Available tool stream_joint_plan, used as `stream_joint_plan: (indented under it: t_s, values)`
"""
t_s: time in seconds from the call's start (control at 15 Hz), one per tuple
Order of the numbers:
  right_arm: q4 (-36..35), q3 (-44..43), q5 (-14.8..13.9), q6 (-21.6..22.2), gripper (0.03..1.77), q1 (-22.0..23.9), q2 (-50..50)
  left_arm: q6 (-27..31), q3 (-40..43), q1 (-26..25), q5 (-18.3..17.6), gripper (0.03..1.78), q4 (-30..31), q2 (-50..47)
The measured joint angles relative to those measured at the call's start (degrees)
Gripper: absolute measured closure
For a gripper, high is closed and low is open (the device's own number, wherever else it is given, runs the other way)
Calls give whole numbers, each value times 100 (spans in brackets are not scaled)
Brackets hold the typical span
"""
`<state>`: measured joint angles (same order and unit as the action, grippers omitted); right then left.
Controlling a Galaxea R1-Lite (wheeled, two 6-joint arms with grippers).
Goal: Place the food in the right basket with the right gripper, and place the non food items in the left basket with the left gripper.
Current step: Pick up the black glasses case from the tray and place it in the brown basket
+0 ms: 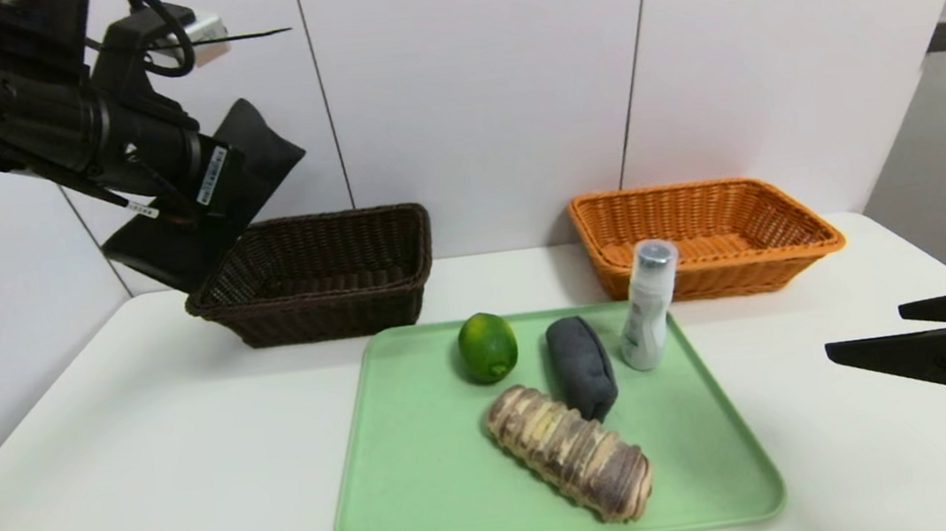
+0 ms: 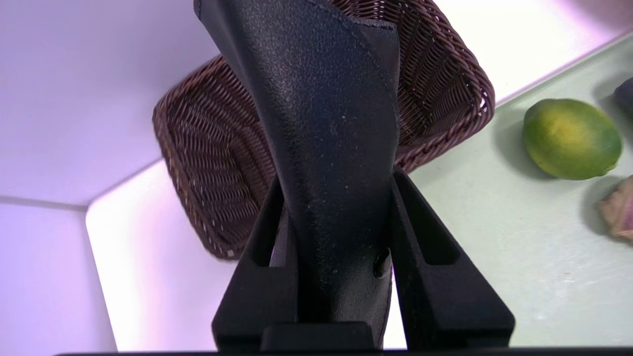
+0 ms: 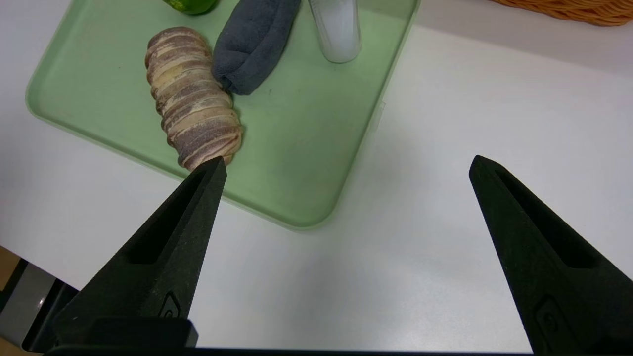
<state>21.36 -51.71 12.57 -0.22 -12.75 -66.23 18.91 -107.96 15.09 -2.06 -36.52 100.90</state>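
Left gripper (image 2: 336, 198) clamped on a black case (image 2: 321, 123), held in the air above the near left corner of the brown basket (image 1: 322, 269), right gripper (image 3: 346, 168) spread wide over the table (image 3: 445, 148) beside the green tray (image 1: 427, 484), lime (image 1: 488, 347), grey cloth (image 1: 581, 366), bottle (image 1: 649, 306) and bread (image 1: 570, 453) on the tray, orange basket (image 1: 705, 234) behind.

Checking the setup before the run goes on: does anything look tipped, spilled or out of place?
Nothing spilled. Nothing out of place: the dark basket sits level beside the left gripper, which holds a black pouch.
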Motion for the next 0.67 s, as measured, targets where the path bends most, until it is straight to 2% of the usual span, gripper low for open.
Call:
stream_joint_plan:
  t_s: [0.27, 0.47, 0.67]
  values:
    - [-9, 26, 0, 9, 10, -15, 94, 1273, -205, -346, -984, 127, 113, 642]
    - [-11, 169, 0, 11, 10, -12, 151, 2383, -362, -550, -1298, 127, 169, 1026]
    - [-20, 232, 0, 1, 10, -9, 199, 3249, -450, -694, -1340, 127, 213, 1300]
